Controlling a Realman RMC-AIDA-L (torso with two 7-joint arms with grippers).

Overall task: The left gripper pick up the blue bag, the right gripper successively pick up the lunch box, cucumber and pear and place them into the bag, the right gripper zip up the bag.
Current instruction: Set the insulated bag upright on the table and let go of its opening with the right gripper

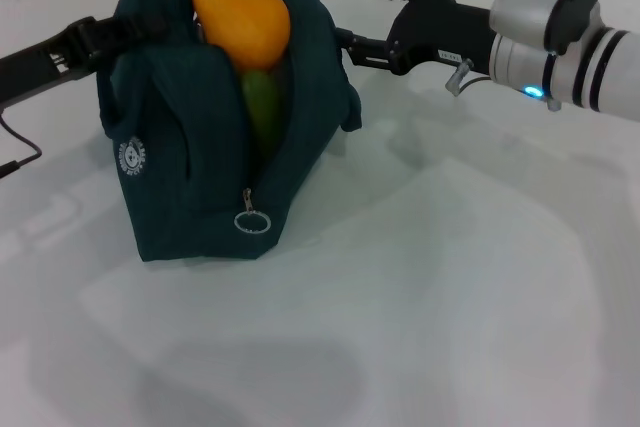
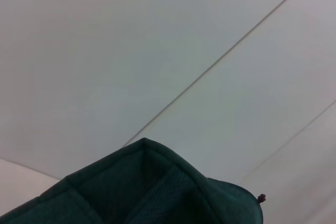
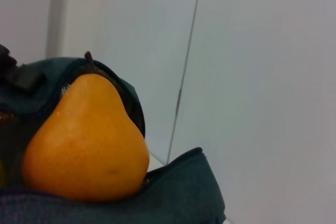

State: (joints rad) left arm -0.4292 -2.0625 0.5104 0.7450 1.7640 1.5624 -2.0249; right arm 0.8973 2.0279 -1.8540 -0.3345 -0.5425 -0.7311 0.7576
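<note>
Blue bag [image 1: 215, 162] stands toward the worktop's [image 1: 450, 327] far left area in the head view, mouth open, the pear [image 1: 243, 17] bulging out on top of the cucumber [image 1: 262, 105]. Left gripper [image 1: 100, 37] meets the bag's far-left top edge; right gripper [image 1: 350, 44] sits just beside its right rim; the left's jaws are nearly closed, the right's open. Zipper pull [image 1: 252, 222] hangs low. Left wrist view shows mostly white background, with bag fabric and a stem tip low down. Right wrist view shows the pear proud of the rim, so zipping likely jams against it.
</note>
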